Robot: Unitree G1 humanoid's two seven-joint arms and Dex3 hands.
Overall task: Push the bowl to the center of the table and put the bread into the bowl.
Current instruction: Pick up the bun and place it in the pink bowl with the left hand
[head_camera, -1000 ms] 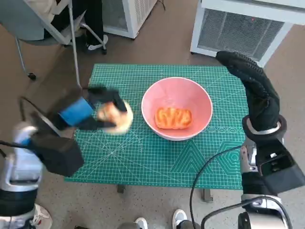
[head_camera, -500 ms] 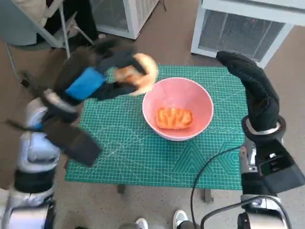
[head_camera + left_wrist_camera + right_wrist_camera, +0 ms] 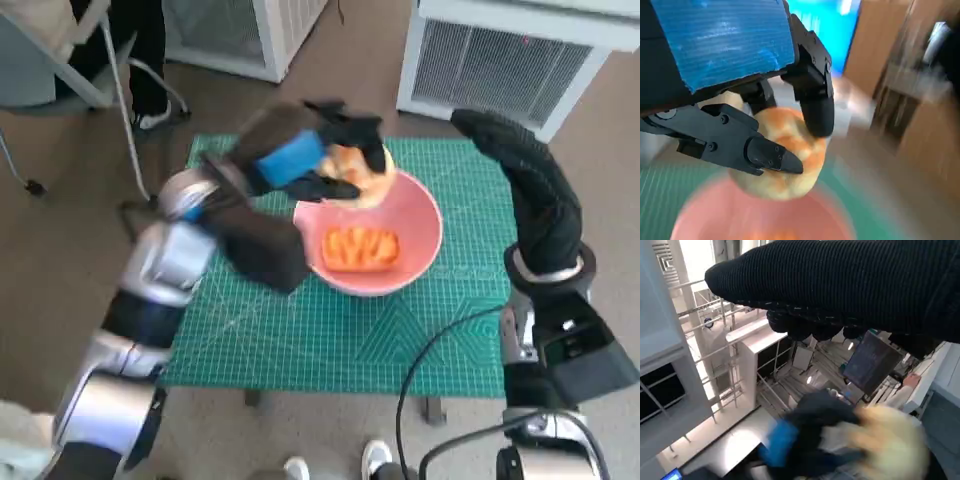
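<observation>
A pink bowl (image 3: 415,245) stands near the middle of the green mat, with an orange bread piece (image 3: 362,247) lying inside it. My left hand (image 3: 305,160) grips a round pale bread roll (image 3: 362,172) in the air over the bowl's far rim. In the left wrist view the roll (image 3: 785,167) sits between black fingers (image 3: 815,107) just above the blurred pink bowl (image 3: 705,225). My right hand (image 3: 525,190) hangs raised beyond the bowl's right side, fingers straight, holding nothing. The right wrist view shows the glove (image 3: 850,285) and, blurred, the left hand (image 3: 790,445) with the roll (image 3: 890,440).
The green cutting mat (image 3: 300,330) covers the small table. White appliances (image 3: 520,60) stand on the floor behind it. A chair (image 3: 70,60) and a person's legs (image 3: 145,50) are at the back left. Shoe tips (image 3: 375,455) show at the table's front edge.
My left hand has carried the roll up from the mat's left side and rightwards, now over the bowl's rim. The right hand has stayed put. The head camera shifted slightly.
</observation>
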